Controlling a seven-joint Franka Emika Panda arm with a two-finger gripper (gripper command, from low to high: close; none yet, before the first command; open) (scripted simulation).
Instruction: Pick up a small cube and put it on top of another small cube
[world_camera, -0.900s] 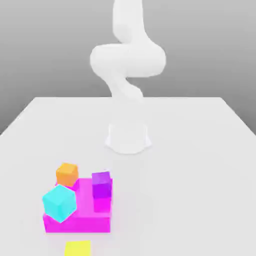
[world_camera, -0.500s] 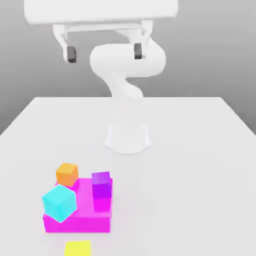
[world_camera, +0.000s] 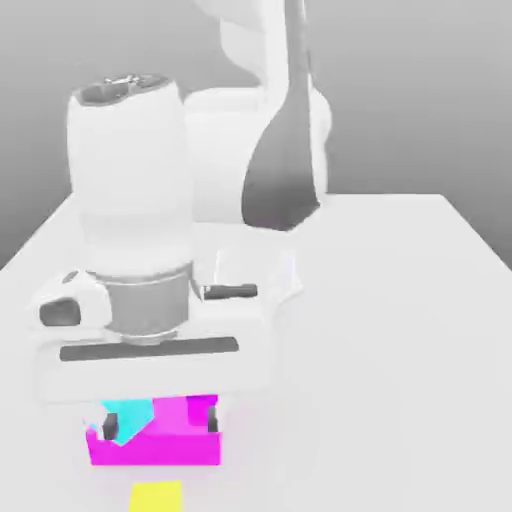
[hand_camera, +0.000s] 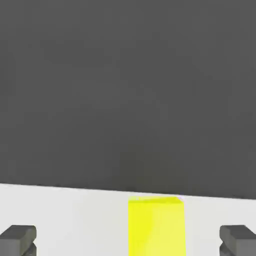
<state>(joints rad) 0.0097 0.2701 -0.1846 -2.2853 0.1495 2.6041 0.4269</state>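
A plain bright yellow cube (world_camera: 156, 496) sits on the white worktop (world_camera: 400, 330) at its near edge, just in front of the flat magenta block (world_camera: 160, 445). The gripper (world_camera: 160, 425), fingers spread wide and empty, hangs over the block, hiding most of the cyan cube (world_camera: 125, 415) and purple cube (world_camera: 203, 407).

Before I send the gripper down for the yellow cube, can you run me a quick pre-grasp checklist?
1. Gripper open: ok, its fingertips stand wide apart with nothing between them.
2. Yellow cube free to grasp: ok, it sits alone on the white table, apart from the magenta block.
3. Cube lined up between the fingertips: ok, roughly, though it sits a little off centre in the hand view.
4. Hand clear of the cyan cube and purple cube: cannot tell, it hangs close over them in the exterior view.
5. Orange cube ready as the target: cannot tell, the hand covers its place.
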